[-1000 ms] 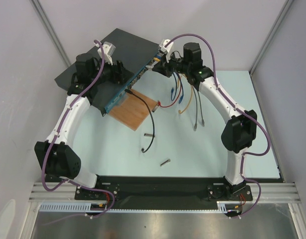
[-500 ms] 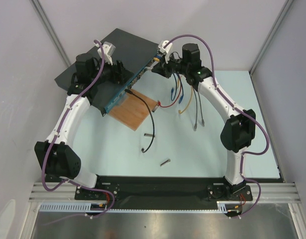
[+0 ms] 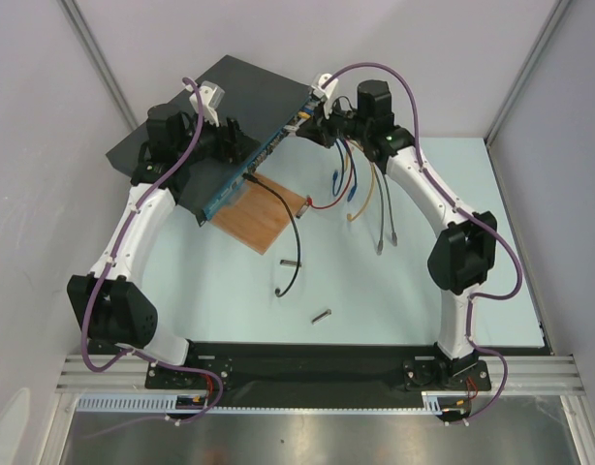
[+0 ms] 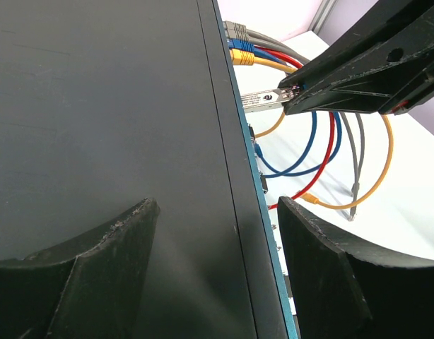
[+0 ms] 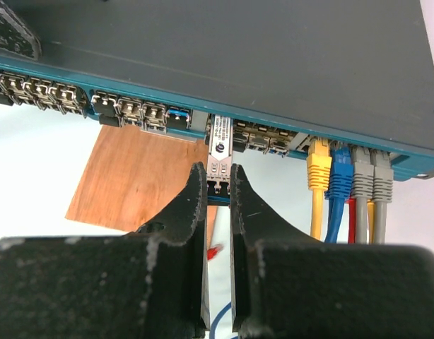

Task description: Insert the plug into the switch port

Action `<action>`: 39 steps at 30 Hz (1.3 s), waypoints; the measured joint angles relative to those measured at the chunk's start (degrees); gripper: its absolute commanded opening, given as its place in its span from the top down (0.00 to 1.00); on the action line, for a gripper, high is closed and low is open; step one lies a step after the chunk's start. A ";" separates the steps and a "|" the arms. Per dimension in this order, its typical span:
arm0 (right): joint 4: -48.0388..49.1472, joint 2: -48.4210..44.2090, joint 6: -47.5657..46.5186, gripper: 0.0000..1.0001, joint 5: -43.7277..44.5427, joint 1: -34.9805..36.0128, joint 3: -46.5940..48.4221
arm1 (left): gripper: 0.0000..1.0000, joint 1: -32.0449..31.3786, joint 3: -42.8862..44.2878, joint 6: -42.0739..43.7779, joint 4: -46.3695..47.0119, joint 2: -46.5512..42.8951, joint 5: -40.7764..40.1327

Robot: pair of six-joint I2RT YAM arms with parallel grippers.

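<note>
The pale table [image 3: 404,281] is carrying everything. The one switch [image 3: 220,107] is lying flat at the far left, turned at an angle, with its blue port face looking toward the right arm. The single board [image 3: 268,215] is lying just in front of that face and partly under it.

Two arms are reaching in, one from each side. The left claw [image 3: 230,140] is sitting over the switch's dark lid by the front edge, its jaws spread wide with nothing between them (whether the fingers are pressing on the lid I cannot tell). The right claw [image 3: 312,126] is facing the port row, pinched tight on the one silver plug [image 5: 219,141]. The plug's nose is sitting at a port mouth while its rear is sticking out between the fingers.

Just right of the plug, four cables are sitting in ports and crowding that side: a yellow cable [image 5: 318,169], a blue cable [image 5: 339,176] and two grey cables [image 5: 362,176]. A red cable [image 4: 332,141] is hanging behind them. A black cable [image 3: 296,242] is running from a port further left, across the board, onto the table. Two small metal pieces are lying loose there, one [image 3: 289,262] near the black cable and the other [image 3: 322,315] nearer the arm bases.
</note>
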 measured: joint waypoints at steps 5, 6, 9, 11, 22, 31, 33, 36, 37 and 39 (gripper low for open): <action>-0.92 0.96 0.70 1.00 -1.18 -0.42 1.46 | 0.25 0.00 0.02 0.02 0.02 0.00 -0.02; -1.11 1.14 0.85 1.00 -1.38 -0.48 1.75 | 0.25 0.00 0.00 0.02 0.02 0.00 -0.02; -1.29 1.27 1.09 1.00 -1.77 -0.63 1.92 | 0.25 0.00 0.00 0.04 0.02 0.00 0.00; -1.36 1.36 1.16 1.00 -1.90 -0.63 2.03 | 0.25 0.00 0.02 0.04 0.02 0.00 -0.02; -0.52 0.85 1.88 1.00 -0.81 -0.33 0.15 | 0.25 0.00 0.00 0.07 0.02 0.00 0.00; 1.55 -0.11 2.08 1.00 1.09 0.28 -2.95 | 0.25 0.11 0.00 0.48 0.02 0.00 0.02; 1.57 -0.11 2.45 1.00 1.25 0.31 -2.95 | 0.25 0.11 0.02 0.48 0.02 0.00 0.02; 1.62 -0.11 3.04 1.00 1.40 0.33 -2.82 | 0.24 0.11 0.00 0.48 0.04 0.00 0.02; 1.53 -0.11 3.37 1.00 1.44 0.33 -2.58 | 0.25 0.11 0.00 0.48 0.02 0.00 0.02; 1.53 -0.11 4.13 1.00 1.46 0.35 -2.01 | 0.25 0.11 0.00 0.48 0.04 0.00 0.02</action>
